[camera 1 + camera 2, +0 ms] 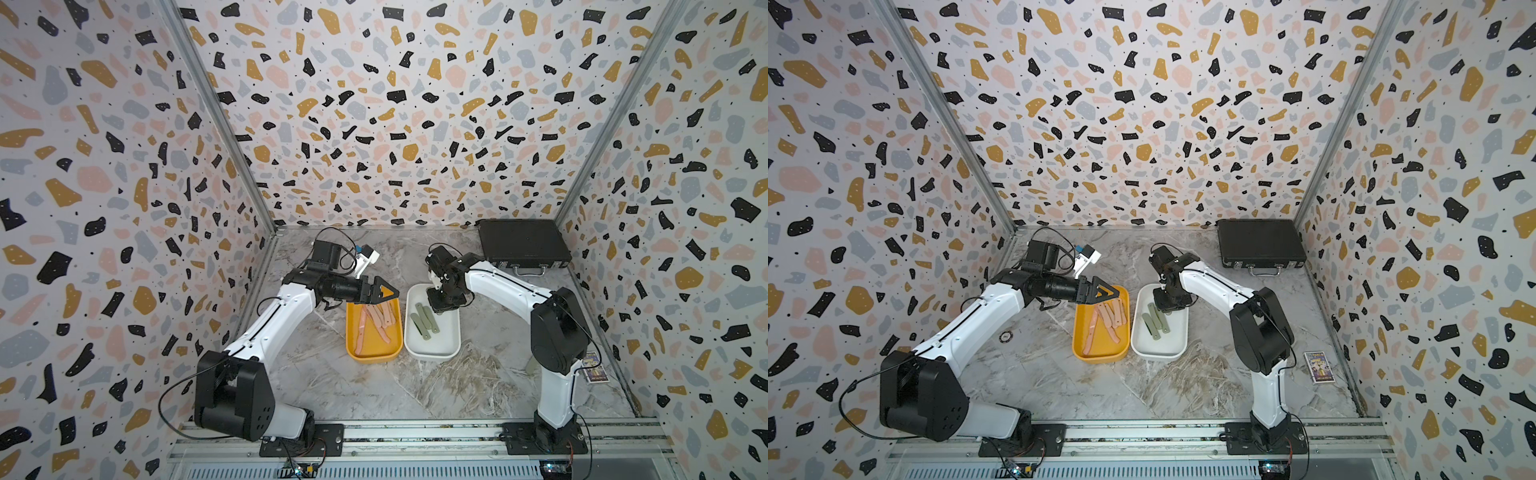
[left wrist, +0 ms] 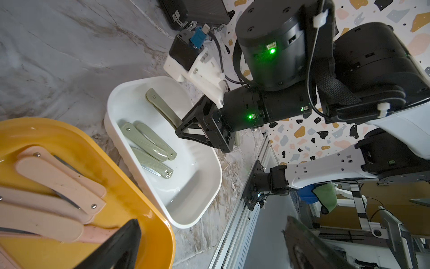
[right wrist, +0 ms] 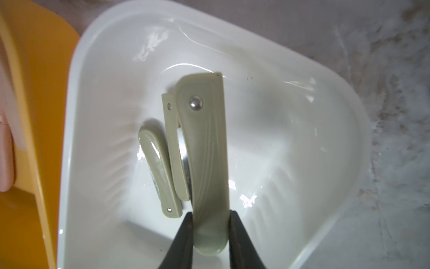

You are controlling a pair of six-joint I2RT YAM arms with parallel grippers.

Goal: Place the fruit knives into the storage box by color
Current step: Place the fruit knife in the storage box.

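A: Starting left of the white box point(image 1: 432, 355) — what hangs there?

B: The left fingers point(image 1: 394, 289), black and triangular, spread wide with nothing between them, over the far end of the yellow box point(image 1: 374, 358).

A: And that box?

B: Glossy plastic, rounded corners, just beside the white box's left rim; whether the rims touch I cannot tell. In it lie the pink knives point(image 1: 376, 323), several folded flat handles, matte, with small metal rivets and slivers of blade showing, some overlapping.

A: The white box itself?

B: Same rounded shape, shiny, with faint ribs on its inner walls. Three green knives point(image 2: 149, 142) lie on its floor toward its left side, two overlapping.

A: The right arm?

B: The right fingers point(image 1: 441, 305) point down into the far end of the white box, closed tight on the round end of a fourth green knife point(image 3: 207, 151) — grooved handle, rivet at its free end, which slants toward the box floor; contact there I cannot tell.

A: Room around it?

B: Grey marbled counter point(image 1: 374, 395) shows from the white box's near rim to the rail point(image 1: 415, 432). A black case point(image 1: 521, 243), hard, handle facing the box, sits beyond it to the right, well apart, and a small printed card point(image 1: 1318, 366) lies right of the white box by the wall.
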